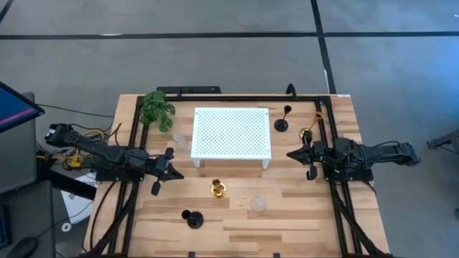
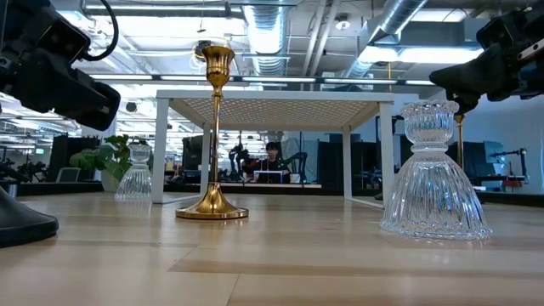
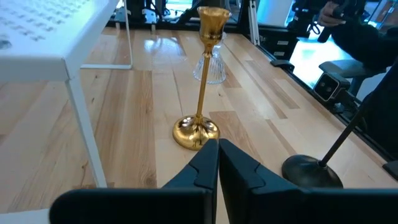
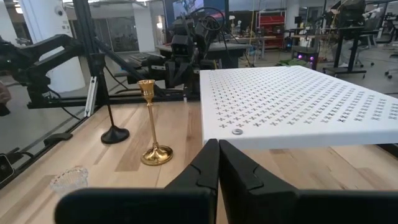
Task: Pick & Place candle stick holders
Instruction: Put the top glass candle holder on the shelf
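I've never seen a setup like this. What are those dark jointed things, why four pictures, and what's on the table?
They are two robot arms at a wooden table. One picture looks straight down, one looks level across the tabletop, and two come from cameras on the arms' wrists. The left gripper and right gripper are both shut and hold nothing. Between them stands a white perforated platform, with a green leafy plant beside it. Around it stand candle holders: two shiny gold, two black, two clear glass.
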Action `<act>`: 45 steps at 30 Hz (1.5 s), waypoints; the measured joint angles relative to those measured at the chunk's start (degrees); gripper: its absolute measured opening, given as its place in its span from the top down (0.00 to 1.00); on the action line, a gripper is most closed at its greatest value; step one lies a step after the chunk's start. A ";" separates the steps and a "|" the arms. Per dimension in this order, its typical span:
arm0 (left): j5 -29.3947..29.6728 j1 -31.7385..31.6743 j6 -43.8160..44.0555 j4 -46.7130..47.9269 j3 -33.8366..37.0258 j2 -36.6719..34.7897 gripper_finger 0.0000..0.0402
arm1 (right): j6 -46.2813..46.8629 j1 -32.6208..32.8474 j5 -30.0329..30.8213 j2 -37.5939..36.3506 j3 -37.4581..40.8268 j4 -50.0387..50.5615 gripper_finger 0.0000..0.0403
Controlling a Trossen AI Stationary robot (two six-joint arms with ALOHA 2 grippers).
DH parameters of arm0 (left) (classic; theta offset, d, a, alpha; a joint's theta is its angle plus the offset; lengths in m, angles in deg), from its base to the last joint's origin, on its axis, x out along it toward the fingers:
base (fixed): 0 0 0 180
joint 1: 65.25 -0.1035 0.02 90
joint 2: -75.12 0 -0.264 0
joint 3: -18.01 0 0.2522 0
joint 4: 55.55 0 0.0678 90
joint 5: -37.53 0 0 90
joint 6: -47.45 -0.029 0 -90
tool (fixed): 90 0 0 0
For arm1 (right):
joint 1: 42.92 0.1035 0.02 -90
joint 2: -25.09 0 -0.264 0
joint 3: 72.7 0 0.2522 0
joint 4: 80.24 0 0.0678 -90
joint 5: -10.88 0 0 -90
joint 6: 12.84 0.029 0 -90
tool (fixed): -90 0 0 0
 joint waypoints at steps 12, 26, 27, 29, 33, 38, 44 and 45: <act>0.00 0.00 -2.27 -6.70 -0.02 -0.01 0.97 | 0.00 0.00 0.00 -0.02 -0.01 -0.59 1.00; 6.77 0.02 -2.02 -8.07 -0.02 1.49 0.97 | 2.93 0.00 0.00 -0.02 -0.01 -0.44 1.00; 9.25 0.02 -2.05 -8.19 -0.02 1.49 0.97 | 2.51 0.00 0.18 -0.02 -0.01 -0.45 1.00; 14.10 0.00 -2.11 -8.22 -0.02 1.49 0.97 | 1.74 0.00 1.12 -0.02 -0.01 -0.45 1.00; 17.09 0.00 -3.64 -7.84 -0.23 1.38 0.97 | 1.55 0.00 4.28 -0.02 -0.01 -0.44 1.00; 18.39 0.02 -6.46 -4.88 -3.78 1.34 0.97 | 1.53 0.00 4.66 -0.02 -0.01 -0.50 1.00; 22.64 0.00 -7.08 7.85 -10.05 1.40 0.98 | 1.51 0.00 4.74 -0.02 -0.01 -0.50 1.00; 23.99 0.00 -7.93 8.77 -10.70 1.40 0.99 | 1.51 0.00 4.76 -0.02 -0.01 -0.50 1.00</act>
